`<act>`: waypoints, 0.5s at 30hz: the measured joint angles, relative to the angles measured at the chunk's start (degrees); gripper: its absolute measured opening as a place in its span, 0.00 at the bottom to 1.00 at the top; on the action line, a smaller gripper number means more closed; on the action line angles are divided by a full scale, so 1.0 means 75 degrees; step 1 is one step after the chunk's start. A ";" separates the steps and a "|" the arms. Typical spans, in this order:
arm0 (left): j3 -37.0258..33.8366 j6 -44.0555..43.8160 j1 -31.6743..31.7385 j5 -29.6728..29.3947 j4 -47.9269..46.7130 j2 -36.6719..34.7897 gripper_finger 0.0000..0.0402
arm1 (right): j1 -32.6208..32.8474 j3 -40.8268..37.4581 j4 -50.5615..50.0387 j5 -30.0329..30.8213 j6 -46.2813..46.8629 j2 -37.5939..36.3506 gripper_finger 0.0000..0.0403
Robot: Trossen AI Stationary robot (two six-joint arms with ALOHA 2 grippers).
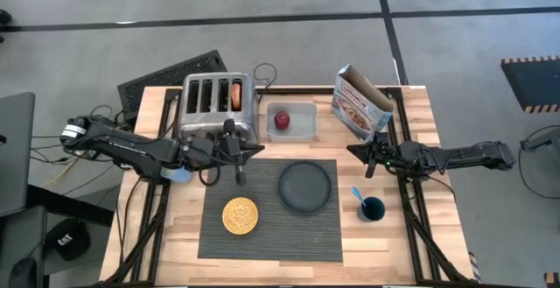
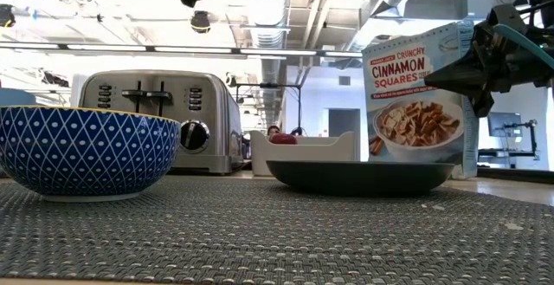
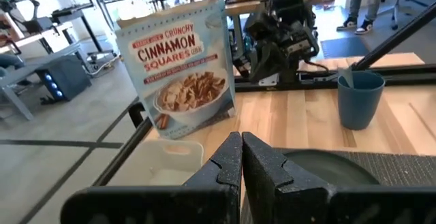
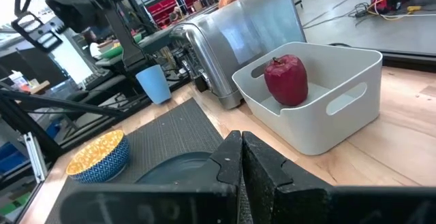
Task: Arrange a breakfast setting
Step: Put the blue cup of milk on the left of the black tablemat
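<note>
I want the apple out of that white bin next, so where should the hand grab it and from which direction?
Come straight down from above and close across the red apple at its widest part. The white bin walls it in on all sides, so a sideways approach is blocked. It sits upright with its stem up, so keep the fingers either side of the stem.

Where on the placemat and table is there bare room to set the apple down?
The placemat is bare along its near strip, below the yellow bowl and dark plate. Bare wood lies right of the blue cup. The far edge is crowded: toaster, white bin holding the apple, cereal box.
</note>
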 joint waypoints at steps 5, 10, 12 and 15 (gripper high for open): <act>0.0040 -0.0061 -0.0132 -0.0043 -0.0242 -0.0298 0.00 | -0.0002 0.0002 0.0000 -0.0002 0.0007 0.0003 0.10; 0.0043 -0.0828 -0.0445 -0.0737 -0.1467 -0.0936 0.00 | -0.0003 0.0000 -0.0002 0.0000 0.0009 0.0000 0.10; 0.0043 -0.1399 -0.0505 -0.0810 -0.2189 -0.1211 0.00 | -0.0001 0.0000 -0.0001 -0.0003 0.0009 0.0001 0.10; 0.0043 -0.2382 -0.0515 -0.0813 -0.3411 -0.1554 0.00 | -0.0001 0.0000 0.0000 -0.0003 0.0009 0.0002 0.10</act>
